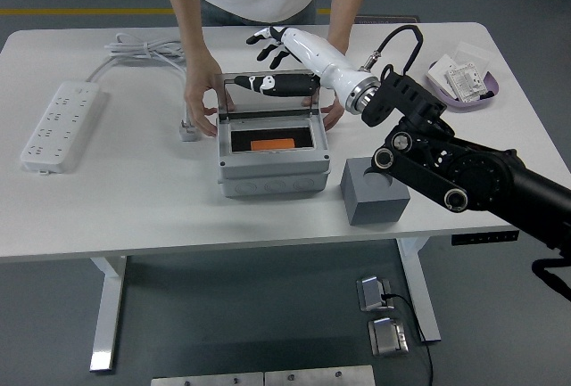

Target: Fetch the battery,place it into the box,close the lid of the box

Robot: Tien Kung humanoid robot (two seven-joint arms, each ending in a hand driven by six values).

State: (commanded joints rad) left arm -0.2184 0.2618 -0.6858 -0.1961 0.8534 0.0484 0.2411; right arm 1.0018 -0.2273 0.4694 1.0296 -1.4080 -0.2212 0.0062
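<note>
The grey box (272,172) stands mid-table with its clear lid (268,101) upright at the back. The orange battery (272,143) lies inside the box. My right hand (264,61), white with black fingertips, is open and empty above the lid's top edge, its fingers (260,38) spread behind the lid and the thumb close to the edge. A person at the far side steadies the box with one hand (201,99) on its left side and the other hand (335,110) on its right. My left arm is out of view.
A grey block (375,192) sits right of the box under my forearm. A white power strip (61,125) with its cable (143,47) lies at the left. A purple tray (464,83) of small packs is at the far right.
</note>
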